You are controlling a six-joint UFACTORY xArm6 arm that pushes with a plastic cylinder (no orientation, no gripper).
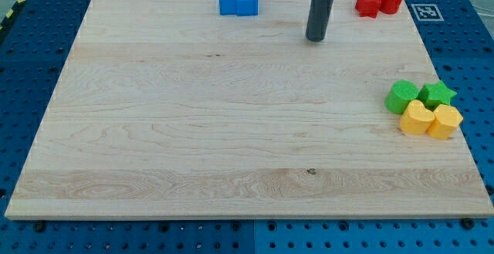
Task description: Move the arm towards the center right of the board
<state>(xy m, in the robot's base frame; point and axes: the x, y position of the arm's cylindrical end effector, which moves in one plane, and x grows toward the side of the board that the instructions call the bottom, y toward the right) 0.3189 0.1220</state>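
No claw shows; my tip (316, 39) is over the far part of the pale wooden tabletop (193, 130), between the blue blocks (237, 2) on its left and the red blocks (379, 1) on its right, touching neither. The centre-right goal lies nearer and rightward, where green blocks (419, 96) and yellow blocks (431, 120) crowd the edge, so I judge it should stop short of them.

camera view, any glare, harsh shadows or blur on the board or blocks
Camera view: even, soft light; no glare on the wooden board. My tip casts only a faint shadow. The blue blocks, red blocks, green blocks and yellow blocks look sharp, though edges are slightly soft.
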